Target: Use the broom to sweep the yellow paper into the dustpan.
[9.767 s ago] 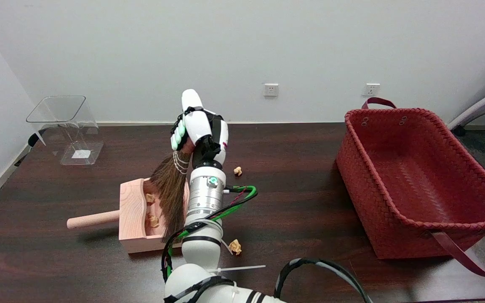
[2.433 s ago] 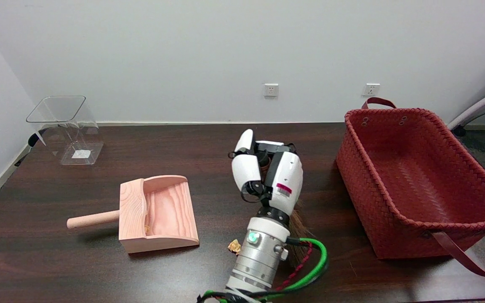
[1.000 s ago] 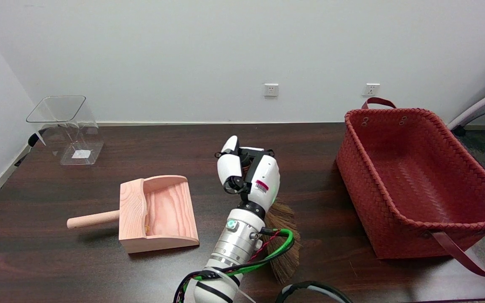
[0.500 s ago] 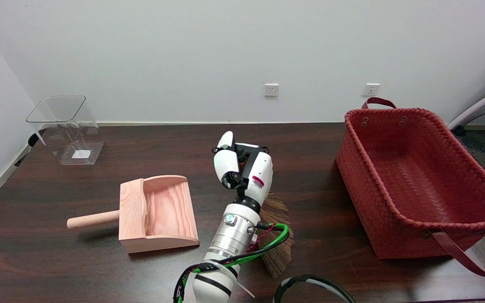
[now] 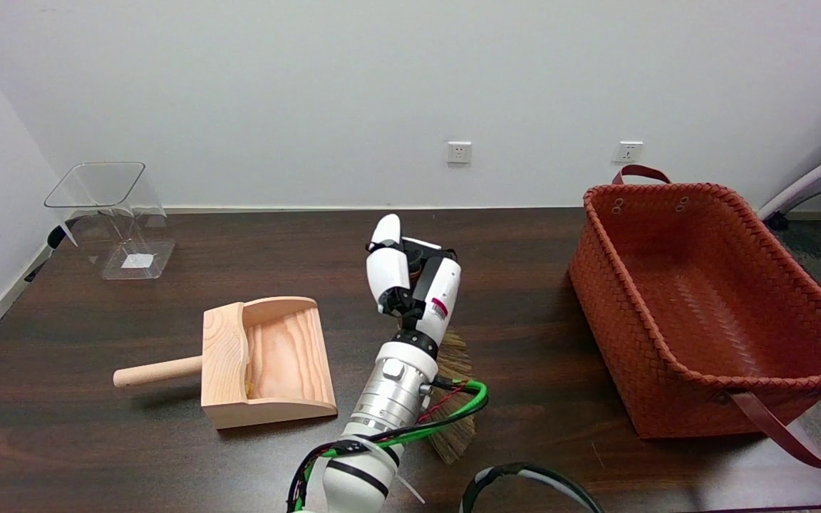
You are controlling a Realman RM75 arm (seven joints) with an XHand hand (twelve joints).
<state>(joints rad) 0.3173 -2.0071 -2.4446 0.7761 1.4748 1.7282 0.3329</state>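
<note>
**Broom's in hand, but where's the paper?**

So the right hand (image 5: 414, 281) is wrapped round the broom (image 5: 453, 399), fingers curled on the handle end, bristles fanning out toward 5 o'clock of the wrist and low over the worktop (image 5: 524, 285); the dustpan (image 5: 268, 363) sits at 9 o'clock of the hand, mouth facing it, with a scrap of yellow paper (image 5: 249, 387) just visible inside near the back wall; I can't spot any loose paper on the worktop, though the arm could be hiding one underneath. Looks like a sweep stroke toward 9 o'clock is the step; next move needs the bristles dragged flat into the pan mouth without shoving the pan.

Around: red basket (image 5: 703, 306) at 3 o'clock, well apart; clear bin (image 5: 115, 217) at 10 o'clock; nothing blocks the path.
</note>
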